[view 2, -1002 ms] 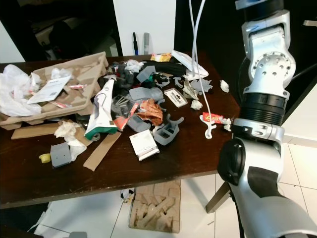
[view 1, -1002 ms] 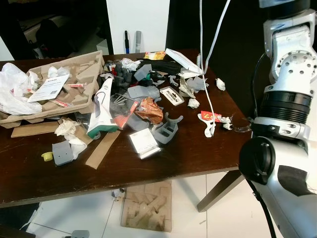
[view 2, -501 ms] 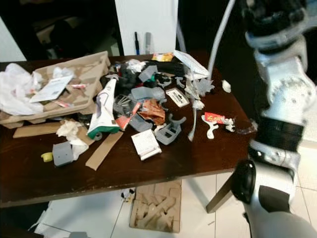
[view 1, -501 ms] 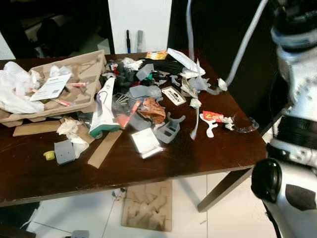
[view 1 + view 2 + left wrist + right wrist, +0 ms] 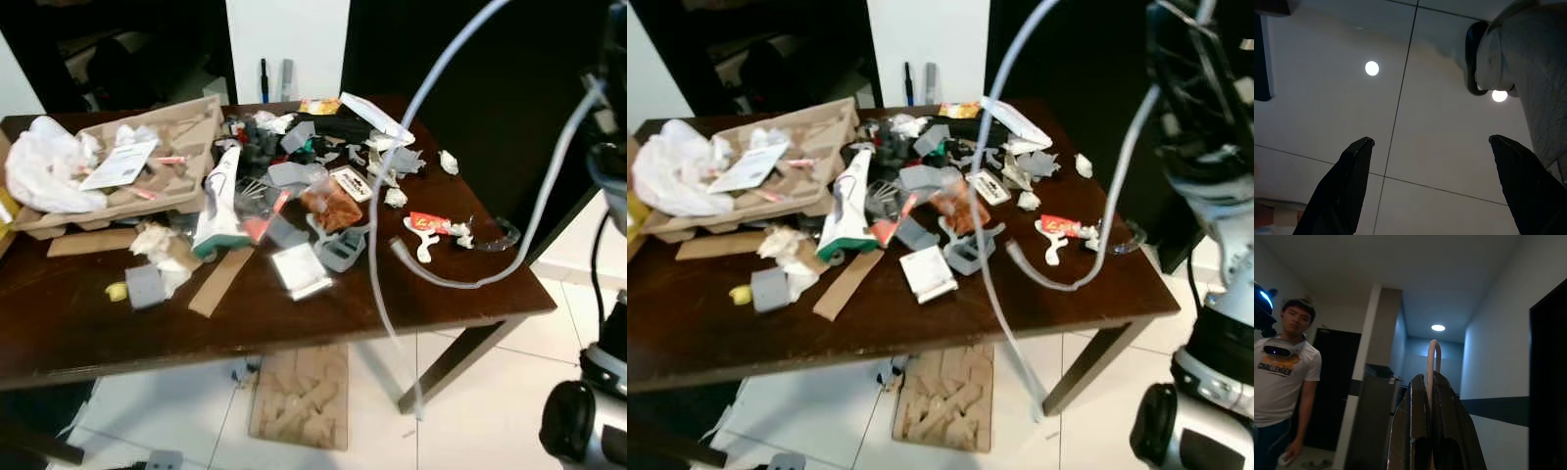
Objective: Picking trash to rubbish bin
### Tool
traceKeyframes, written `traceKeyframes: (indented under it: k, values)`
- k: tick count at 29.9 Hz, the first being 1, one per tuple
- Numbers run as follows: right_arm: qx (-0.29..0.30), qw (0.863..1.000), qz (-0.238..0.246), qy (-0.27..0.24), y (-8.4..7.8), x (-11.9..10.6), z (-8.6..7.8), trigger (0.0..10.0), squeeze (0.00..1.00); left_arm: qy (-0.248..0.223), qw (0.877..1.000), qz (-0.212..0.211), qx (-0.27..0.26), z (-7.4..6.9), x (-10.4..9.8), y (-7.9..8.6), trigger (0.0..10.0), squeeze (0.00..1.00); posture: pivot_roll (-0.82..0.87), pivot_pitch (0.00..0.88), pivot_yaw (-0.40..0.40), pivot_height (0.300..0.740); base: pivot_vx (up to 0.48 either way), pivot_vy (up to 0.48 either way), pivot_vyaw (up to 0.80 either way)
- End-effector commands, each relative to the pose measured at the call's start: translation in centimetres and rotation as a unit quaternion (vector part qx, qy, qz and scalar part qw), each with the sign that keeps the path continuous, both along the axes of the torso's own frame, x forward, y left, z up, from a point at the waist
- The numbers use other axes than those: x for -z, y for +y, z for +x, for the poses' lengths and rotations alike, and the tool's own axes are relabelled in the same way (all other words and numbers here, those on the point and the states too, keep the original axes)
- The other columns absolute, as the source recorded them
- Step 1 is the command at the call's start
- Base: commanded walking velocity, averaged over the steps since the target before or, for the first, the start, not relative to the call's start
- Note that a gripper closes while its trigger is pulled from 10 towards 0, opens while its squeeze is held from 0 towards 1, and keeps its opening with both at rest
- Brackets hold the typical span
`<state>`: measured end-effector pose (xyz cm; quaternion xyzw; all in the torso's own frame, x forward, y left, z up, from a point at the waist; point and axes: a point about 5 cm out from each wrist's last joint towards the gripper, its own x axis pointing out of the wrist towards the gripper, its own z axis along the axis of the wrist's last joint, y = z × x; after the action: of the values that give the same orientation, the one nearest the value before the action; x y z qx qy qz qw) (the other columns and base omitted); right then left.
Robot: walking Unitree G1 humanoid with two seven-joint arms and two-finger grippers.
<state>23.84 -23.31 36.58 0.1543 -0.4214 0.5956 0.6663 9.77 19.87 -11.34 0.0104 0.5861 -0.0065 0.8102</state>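
Observation:
A long white tube [image 5: 460, 284] loops over the right part of the dark wooden table [image 5: 294, 323] and trails down past its front edge toward the floor. My right gripper [image 5: 1429, 377] is raised high, pointing toward the ceiling, and is shut on this tube [image 5: 1433, 352]. The blurred right arm [image 5: 1215, 196] stands at the right. Mixed trash covers the table: a white-green pack [image 5: 217, 201], a red wrapper [image 5: 427, 223], crumpled paper and grey plastic parts. My left gripper [image 5: 1431, 141] hangs open over floor tiles, holding nothing.
A cardboard tray [image 5: 186, 122] and a white plastic bag [image 5: 44, 171] lie at the table's left. A cardboard insert [image 5: 299, 397] lies on the white floor under the table. A person [image 5: 1283, 382] stands nearby in the right wrist view.
The camera has shifted. My right arm has swung down and sideways, and the tube, which hung straight down onto the table, now sweeps in a wide loop.

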Motion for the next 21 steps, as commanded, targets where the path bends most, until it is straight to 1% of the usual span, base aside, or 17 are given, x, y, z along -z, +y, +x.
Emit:
traceKeyframes:
  k: [1, 4, 7, 8, 10, 13, 15, 16, 17, 18, 19, 20, 21]
  values:
    - [0.0, 1.0, -0.007, -0.02, -0.1, -0.3, -0.9, 10.0, 0.0, 0.025, 0.999, -0.024, 0.013, -1.3, 0.5, -1.5, 10.0, 0.0, 0.02, 0.078, 0.015, 0.74, -0.326, 0.0, 0.0]
    - [0.01, 0.999, -0.031, 0.001, 0.0, 0.3, -0.9, 10.0, 0.0, 0.026, 0.999, -0.024, 0.019, -1.3, 0.5, -1.6, 10.0, 0.0, 0.01, 0.078, 0.016, 0.74, -0.329, 0.0, 0.0]
    - [0.03, 0.997, -0.06, 0.038, 0.3, 1.6, -0.3, 10.0, 0.0, 0.027, 0.999, -0.026, 0.019, -1.3, 0.5, -1.7, 10.0, 0.0, 0.01, 0.078, 0.016, 0.74, -0.33, 0.0, 0.0]
    - [0.048, 0.994, -0.08, 0.056, 0.4, 2.4, 0.2, 10.0, 0.0, 0.027, 0.999, -0.026, 0.018, -1.3, 0.5, -1.7, 10.0, 0.0, 0.01, 0.079, 0.016, 0.74, -0.33, 0.0, 0.0]
    - [0.081, 0.985, -0.121, 0.089, 0.7, 3.8, 1.0, 10.0, 0.0, 0.027, 0.999, -0.027, 0.018, -1.2, 0.5, -1.6, 10.0, 0.0, 0.01, 0.079, 0.016, 0.74, -0.328, 0.0, 0.0]
    - [0.117, 0.971, -0.165, 0.129, 1.2, 5.5, 2.1, 10.0, 0.0, 0.027, 0.999, -0.027, 0.019, -1.3, 0.5, -1.6, 10.0, 0.0, 0.01, 0.083, 0.018, 0.74, -0.328, 0.0, 0.0]
    - [0.146, 0.957, -0.198, 0.155, 1.4, 6.7, 2.9, 10.0, 0.0, 0.027, 0.999, -0.027, 0.019, -1.3, 0.5, -1.5, 10.0, 0.0, 0.01, 0.083, 0.018, 0.74, -0.302, 0.0, 0.0]
    - [0.157, 0.952, -0.207, 0.16, 1.5, 7.1, 3.1, 10.0, 0.0, 0.027, 0.999, -0.027, 0.019, -1.3, 0.5, -1.5, 10.0, 0.0, 0.01, 0.083, 0.018, 0.74, -0.277, 0.0, 0.0]
    - [0.157, 0.952, -0.207, 0.16, 1.5, 7.1, 3.1, 10.0, 0.0, 0.027, 0.999, -0.027, 0.019, -1.3, 0.5, -1.5, 10.0, 0.0, 0.01, 0.083, 0.018, 0.74, -0.277, 0.0, 0.0]
    - [0.185, 0.94, -0.223, 0.178, 1.4, 7.7, 3.7, 10.0, 0.0, 0.027, 0.999, -0.027, 0.02, -1.3, 0.5, -1.5, 10.0, 0.0, 0.0, 0.085, 0.019, 0.74, 0.0, 0.0, 0.0]
    - [0.213, 0.924, -0.239, 0.208, 1.2, 8.8, 4.5, 10.0, 0.0, 0.026, 0.999, -0.026, 0.023, -1.2, 0.5, -1.5, 10.0, 0.0, 0.0, 0.087, 0.017, 0.74, 0.0, 0.0, 0.0]
    - [0.253, 0.898, -0.262, 0.246, 0.9, 10.5, 5.6, 10.0, 0.0, 0.025, 0.999, -0.025, 0.023, -1.2, 0.5, -1.5, 10.0, 0.0, 0.0, 0.087, 0.017, 0.74, 0.0, 0.0, 0.0]
    - [0.279, 0.879, -0.279, 0.269, 0.7, 11.7, 6.2, 10.0, 0.0, 0.024, 0.999, -0.024, 0.022, -1.2, 0.4, -1.5, 10.0, 0.0, 0.0, 0.087, 0.015, 0.74, 0.0, 0.0, 0.0]
